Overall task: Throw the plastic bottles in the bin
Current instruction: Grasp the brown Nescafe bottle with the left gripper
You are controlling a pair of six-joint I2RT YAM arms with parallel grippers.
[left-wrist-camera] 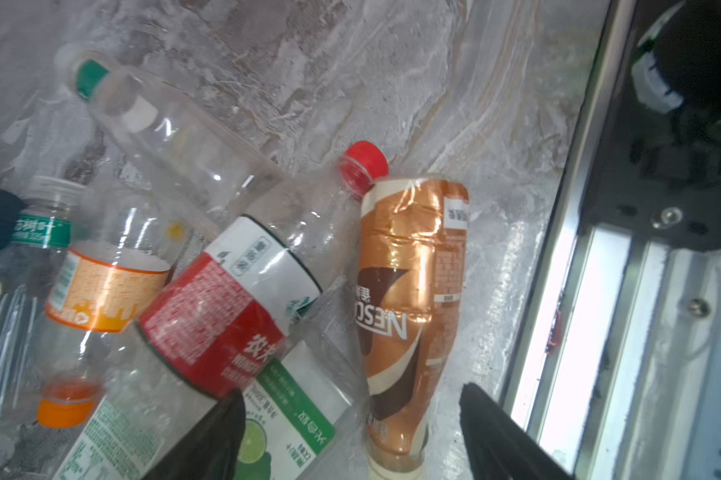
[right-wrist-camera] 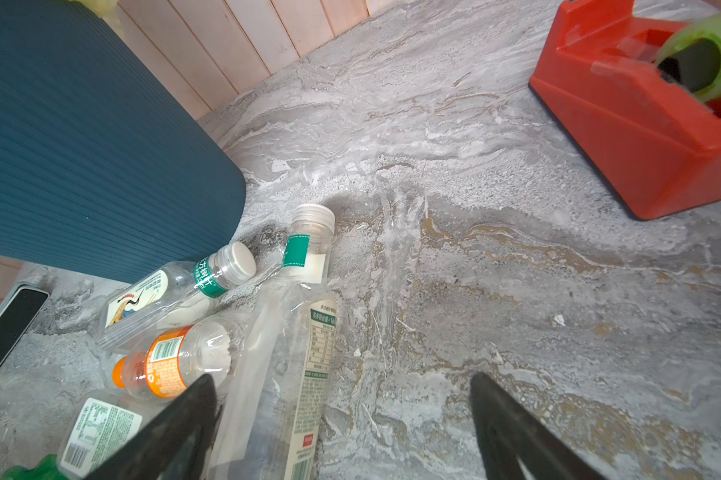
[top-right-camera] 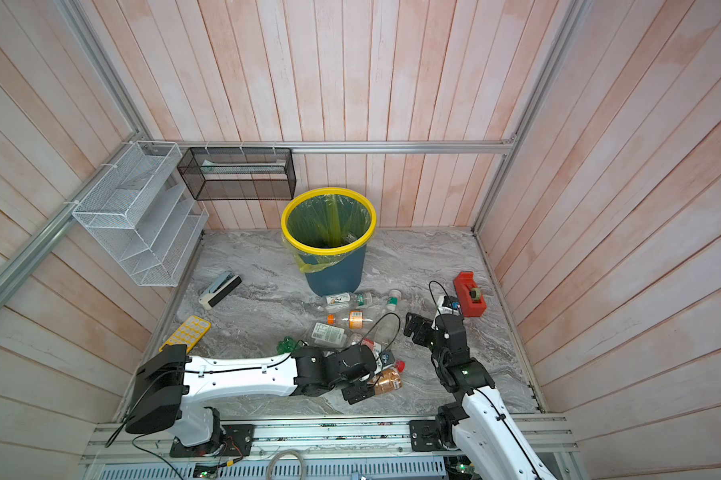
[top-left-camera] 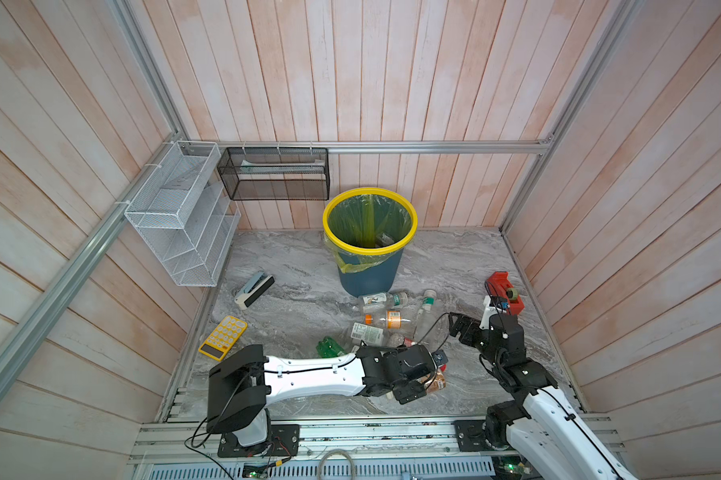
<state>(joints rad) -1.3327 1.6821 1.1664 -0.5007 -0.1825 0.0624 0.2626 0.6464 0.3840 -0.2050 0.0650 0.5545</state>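
On the grey marbled table [top-left-camera: 292,299], just in front of the round dark-blue plastic bin [top-left-camera: 371,274] with its yellow rim and yellow-green liner, a scatter of small plastic bottles [top-left-camera: 385,320] lies on its sides, none of those in view yet in hand. The left pincer [left-wrist-camera: 352,405] stands open astride the narrow end of a crumpled brown bottle [left-wrist-camera: 408,291] with a coppery label, a gap showing on either side (no contact that the wrist view can confirm). The right pincer [right-wrist-camera: 344,378] is likewise open and empty, low over the table beside a tall clear bottle [right-wrist-camera: 292,353].

The risk, as it looks from here: the brown bottle is dented and thin, and gripped so near its end it could pivot or squirt free as the jaws close. A clear red-capped bottle [left-wrist-camera: 267,266] touches its base, and a green-labelled bottle [left-wrist-camera: 296,395] sits by the inner finger — either could be nudged or pinched along. The bin's rim stands well above the bottles, so a low carry could clip it.
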